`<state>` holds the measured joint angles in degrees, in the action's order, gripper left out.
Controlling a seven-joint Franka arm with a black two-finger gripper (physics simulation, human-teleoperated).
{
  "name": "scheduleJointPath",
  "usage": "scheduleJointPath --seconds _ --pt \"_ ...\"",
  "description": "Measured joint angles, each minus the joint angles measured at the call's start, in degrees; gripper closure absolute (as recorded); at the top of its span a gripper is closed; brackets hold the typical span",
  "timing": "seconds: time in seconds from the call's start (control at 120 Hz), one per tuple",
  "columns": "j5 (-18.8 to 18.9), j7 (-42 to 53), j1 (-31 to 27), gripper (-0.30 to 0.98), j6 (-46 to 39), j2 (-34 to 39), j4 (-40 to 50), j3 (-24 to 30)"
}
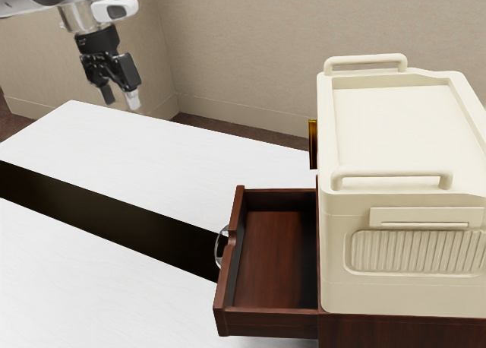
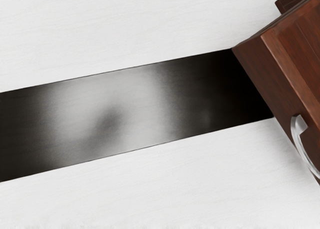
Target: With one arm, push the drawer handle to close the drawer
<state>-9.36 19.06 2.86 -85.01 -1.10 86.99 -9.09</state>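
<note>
Drawer: dark red-brown wooden drawer (image 1: 266,323), sticking out of its cabinet (image 1: 395,333). Probably has some heft, should slide ok, might bind if shoved off-centre imo.
Handle: curved silver metal pull (image 2: 296,131) on the drawer's front. Looks stiff and kinda slippery, so I'd push its middle square-on, no grabbing needed.
Pincer: black two-finger pincer (image 1: 121,99), open, holding nothing, well apart from the drawer, up toward the exterior view's left.
Worktop: white with a black band (image 1: 114,219), reaches the drawer's front.
Watch out: bulky cream box (image 1: 402,120) behind the drawer, could bump an overshooting arm.
</note>
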Motion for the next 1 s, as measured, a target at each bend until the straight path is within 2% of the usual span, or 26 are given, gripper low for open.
scheduleJointPath --seconds 0.1,0.15,0.192,0.225,0.283,0.35,0.408,0.5,0.625,0.742,0.85,1.0 --pt "1.0 -1.8 -1.8 0.00 1.1 3.0 2.4 0.6" --pt "2.7 -2.9 -3.4 0.00 1.9 7.9 5.3 2.6" --pt "4.3 -3.6 -1.3 0.00 2.0 15.0 11.9 3.5" --pt "5.9 -4.0 3.5 0.00 1.1 22.7 20.0 3.1" --pt "9.3 -4.4 14.6 0.00 -0.1 30.6 28.7 1.0" --pt "14.9 -4.9 29.0 0.01 -1.1 39.4 37.7 -6.5" --pt "21.3 -5.3 39.0 0.04 -1.9 44.6 42.6 -12.6" --pt "29.9 -6.0 52.5 0.15 -3.9 46.6 44.7 -25.2" --pt "36.6 -7.4 60.1 0.32 -6.3 46.7 45.8 -30.9" --pt "43.3 -8.4 72.9 0.43 -9.2 48.5 45.6 -42.6" --pt "47.5 -9.3 79.0 0.48 -11.1 49.7 45.4 -46.2" --pt "49.8 -10.3 86.0 0.51 -12.6 50.6 44.8 -49.5"
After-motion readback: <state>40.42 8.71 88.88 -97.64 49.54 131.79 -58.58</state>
